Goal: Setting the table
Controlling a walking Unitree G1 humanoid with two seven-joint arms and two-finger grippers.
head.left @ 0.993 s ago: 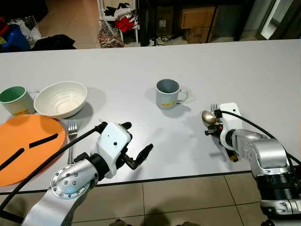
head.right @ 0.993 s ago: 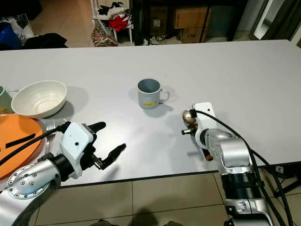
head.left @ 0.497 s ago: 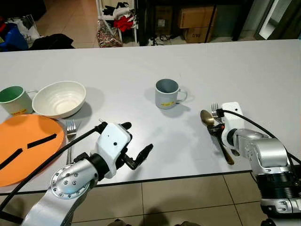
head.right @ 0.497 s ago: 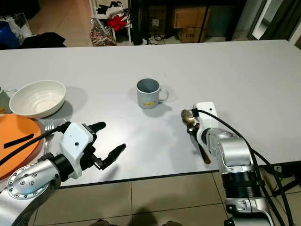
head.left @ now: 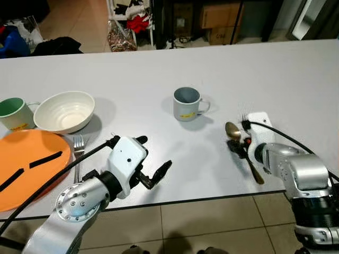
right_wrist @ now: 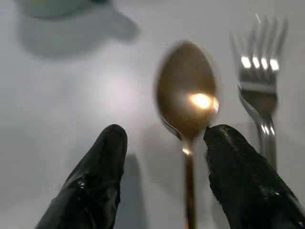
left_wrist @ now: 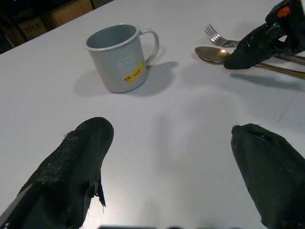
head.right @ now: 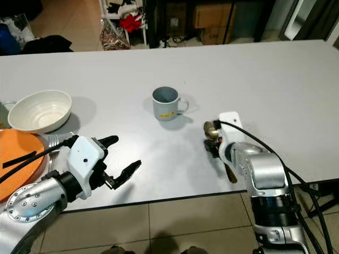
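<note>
The right gripper [right_wrist: 164,181] sits low over the white table [head.left: 132,69] with its fingers apart, the gold spoon [right_wrist: 187,109] lying flat between them and touching neither; a clean finish, in the inspector's judgement, calls for lifting straight up and clear of the handle. The left gripper [left_wrist: 171,176] hovers spread and empty. The spoon's long axis runs along the right gripper's fingers, bowl pointing ahead toward the grey mug [head.left: 187,103], with a fork [right_wrist: 261,90] parallel just beside it.

Bright, even light; soft shadows; right wrist view perhaps blurred.
</note>
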